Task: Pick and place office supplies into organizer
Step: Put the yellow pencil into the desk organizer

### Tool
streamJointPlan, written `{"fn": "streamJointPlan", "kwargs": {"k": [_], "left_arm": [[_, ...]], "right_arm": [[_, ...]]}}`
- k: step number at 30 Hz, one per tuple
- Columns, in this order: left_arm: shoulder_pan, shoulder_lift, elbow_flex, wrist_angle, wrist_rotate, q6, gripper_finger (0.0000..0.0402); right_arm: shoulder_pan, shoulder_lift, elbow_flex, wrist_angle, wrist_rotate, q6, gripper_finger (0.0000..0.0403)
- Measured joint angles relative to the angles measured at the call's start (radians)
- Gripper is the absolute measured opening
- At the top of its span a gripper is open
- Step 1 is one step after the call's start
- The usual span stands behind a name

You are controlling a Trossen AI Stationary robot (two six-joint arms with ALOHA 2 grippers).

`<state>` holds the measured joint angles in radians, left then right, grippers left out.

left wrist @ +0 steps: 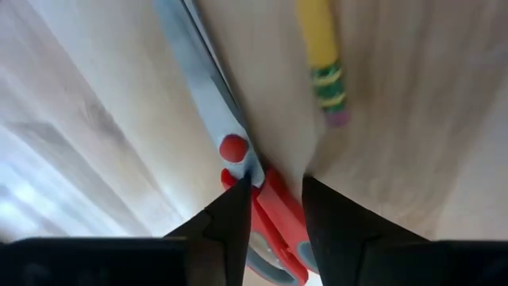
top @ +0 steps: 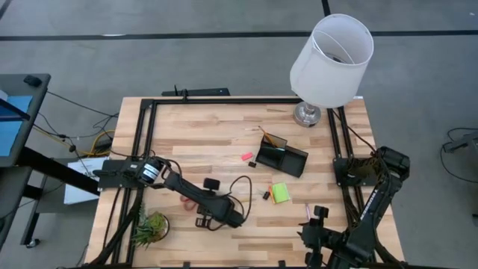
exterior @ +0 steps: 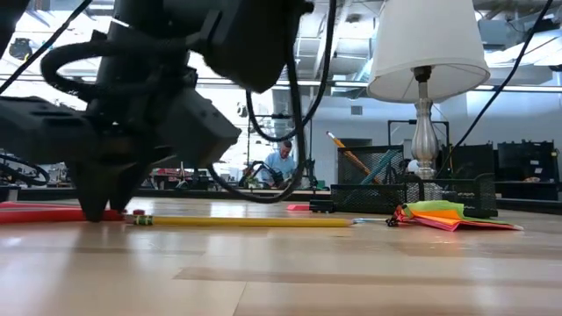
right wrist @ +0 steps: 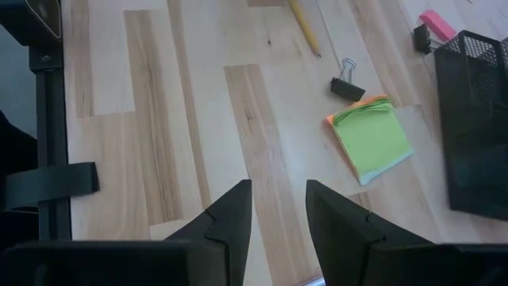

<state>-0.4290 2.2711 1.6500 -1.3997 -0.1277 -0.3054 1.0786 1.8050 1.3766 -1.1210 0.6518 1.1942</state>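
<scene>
the scissors [left wrist: 238, 171] lie flat on the table [top: 224, 127], at its near left, next to a yellow pencil [exterior: 246, 222]. the left gripper [left wrist: 274, 210] is down over them, fingers open on both sides of the red handle. the right gripper [right wrist: 278, 210] waits open at the near right, and the organizer [top: 282, 158] sits far right by the lamp [top: 328, 56].

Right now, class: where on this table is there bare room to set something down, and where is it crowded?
Bare wood: between the lamp and the table's left rail. Crowded: around the organizer, sticky-note pad and left gripper over the scissors.
</scene>
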Motion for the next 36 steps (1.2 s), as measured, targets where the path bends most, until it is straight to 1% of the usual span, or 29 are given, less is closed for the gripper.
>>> {"fn": "streamJointPlan", "kwargs": {"k": [6, 12, 16, 20, 33, 36], "left_arm": [[0.002, 0.008, 0.011, -0.048, -0.069, -0.022, 0.0107], [-0.006, 0.01, 0.097, -0.041, -0.036, -0.039, 0.0107], [-0.018, 0.008, 0.133, 0.005, -0.028, -0.035, 0.0107], [-0.017, 0.008, 0.129, 0.046, 0.026, -0.035, 0.0107], [-0.017, -0.002, 0.064, 0.073, 0.034, -0.043, 0.0107], [-0.017, -0.002, 0.063, 0.111, 0.033, -0.034, 0.0107]], "right_arm": [[0.0, 0.0, 0.0, 0.0, 0.0, 0.0, 0.0114], [0.0, 0.0, 0.0, 0.0, 0.0, 0.0, 0.0114], [0.0, 0.0, 0.0, 0.0, 0.0, 0.0, 0.0114], [0.0, 0.0, 0.0, 0.0, 0.0, 0.001, 0.0114], [0.0, 0.0, 0.0, 0.0, 0.0, 0.0, 0.0114], [0.0, 0.0, 0.0, 0.0, 0.0, 0.0, 0.0114]]}}
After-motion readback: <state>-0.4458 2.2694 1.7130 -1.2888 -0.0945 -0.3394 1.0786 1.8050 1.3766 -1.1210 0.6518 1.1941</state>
